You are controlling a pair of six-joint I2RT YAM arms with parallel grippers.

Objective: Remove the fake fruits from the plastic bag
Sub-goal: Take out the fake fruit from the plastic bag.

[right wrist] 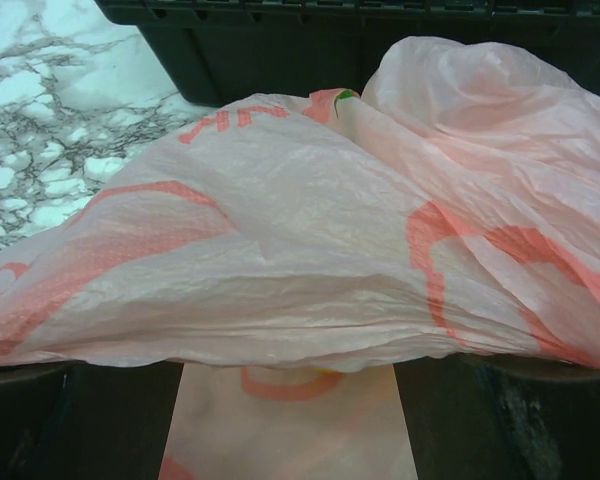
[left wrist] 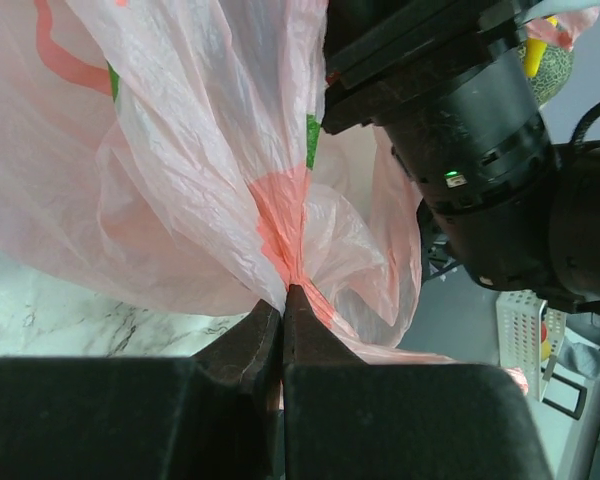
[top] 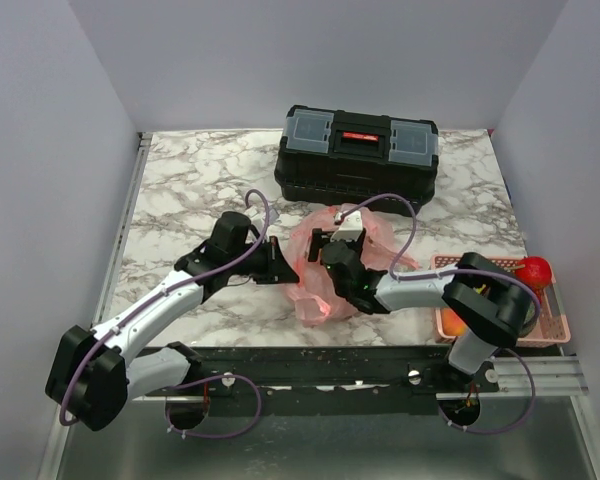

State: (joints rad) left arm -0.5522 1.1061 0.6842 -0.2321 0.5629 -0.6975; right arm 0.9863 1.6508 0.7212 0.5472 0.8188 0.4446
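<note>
Left end effector clamps tight on bag; right end effector gapes wide, tips buried under film; contents indiscernible.

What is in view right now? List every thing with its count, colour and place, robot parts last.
plastic bag: one, translucent pink with red print, middle of the table, in front of the toolbox.
toolbox: one, black, far middle of the table.
basket: one, pink, slotted, table's near right edge.
red fruit: one, red, at the basket's far right corner.
orange fruit: one, orange, in the basket's near left part.
table: one, white-grey marble, under everything.
left gripper: one, black, shut on the bag's left side.
right gripper: one, black, jaws wide, bag film draped across them.
</note>
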